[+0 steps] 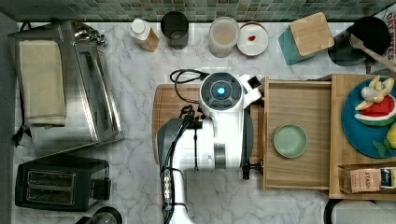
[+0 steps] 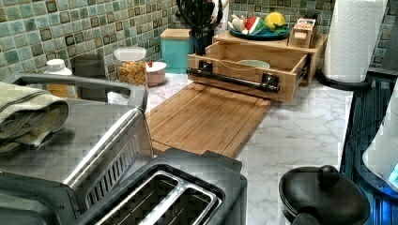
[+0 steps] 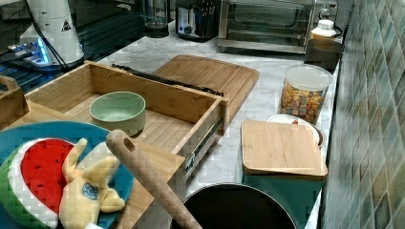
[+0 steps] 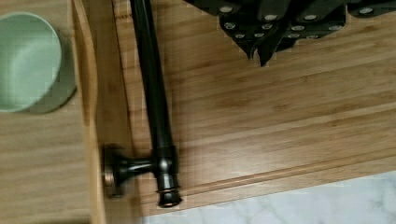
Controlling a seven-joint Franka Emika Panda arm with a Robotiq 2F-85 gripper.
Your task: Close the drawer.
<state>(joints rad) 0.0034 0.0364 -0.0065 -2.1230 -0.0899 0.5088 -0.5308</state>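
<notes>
Drawer: the light-wood drawer [image 1: 299,105] stands pulled out of its wooden cabinet [image 1: 341,140], over the far edge of the cutting board [image 2: 206,117].
Handle: a long black bar handle [image 4: 152,93] runs across the drawer front on two stubby mounts; in the wrist view it lies just beside the hand, apart from it.
Hand: the hand [image 4: 268,44] hangs above the cutting board, short of the handle (its black fingertips point down at the bare wood and sit close together, nothing between them).
Inside the drawer: a pale green bowl [image 1: 290,140], beyond the handle from the hand.
Arm: the white Panda arm [image 1: 219,135] stands over the cutting board in the top view.
Desk: white marble desk [image 1: 135,93], well away from the hand a toaster oven [image 1: 70,88] and a black toaster [image 1: 56,182].
</notes>
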